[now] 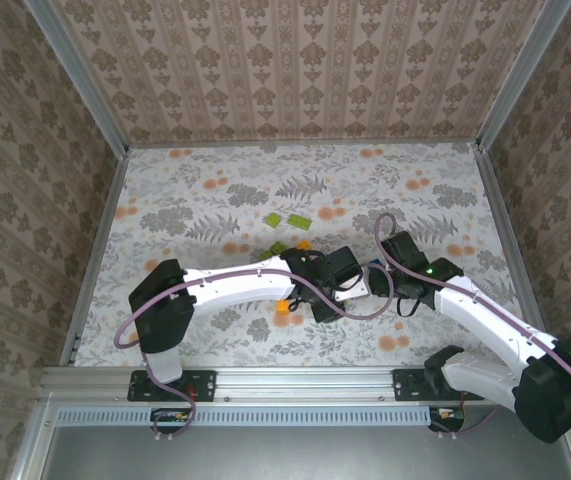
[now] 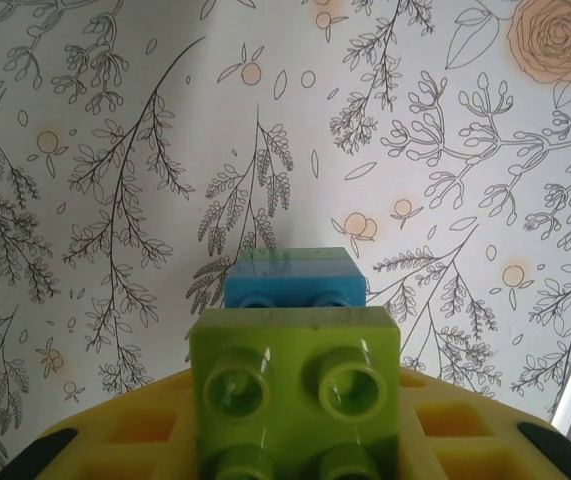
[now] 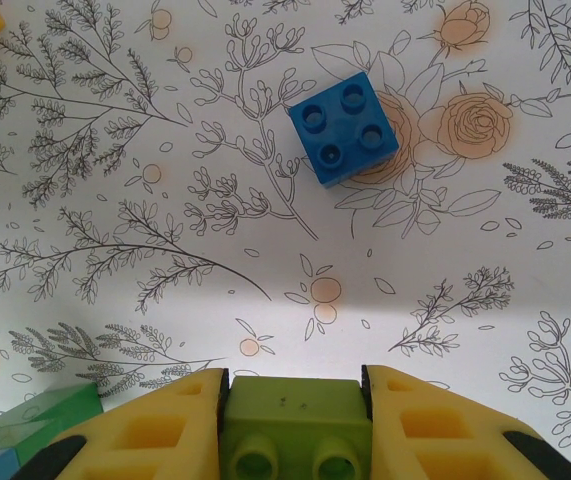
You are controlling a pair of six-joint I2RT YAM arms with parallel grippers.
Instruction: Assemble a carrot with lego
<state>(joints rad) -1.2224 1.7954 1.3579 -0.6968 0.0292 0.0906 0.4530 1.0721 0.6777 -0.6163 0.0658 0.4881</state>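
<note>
Left wrist, left gripper [image 2: 295,445] clamps lime brick, blue brick against its far side, right gripper [image 3: 293,425] clamps lime brick [image 3: 290,405]

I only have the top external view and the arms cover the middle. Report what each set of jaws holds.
Observer: Left jaws are shut on a lime-green brick, a blue brick against its far side.
Operator: Now the right.
Observer: Right jaws hold a second lime-green brick.
Operator: Find me loose blue.
Observer: A loose blue four-stud brick lies flat on the table ahead of the right jaws.
</note>
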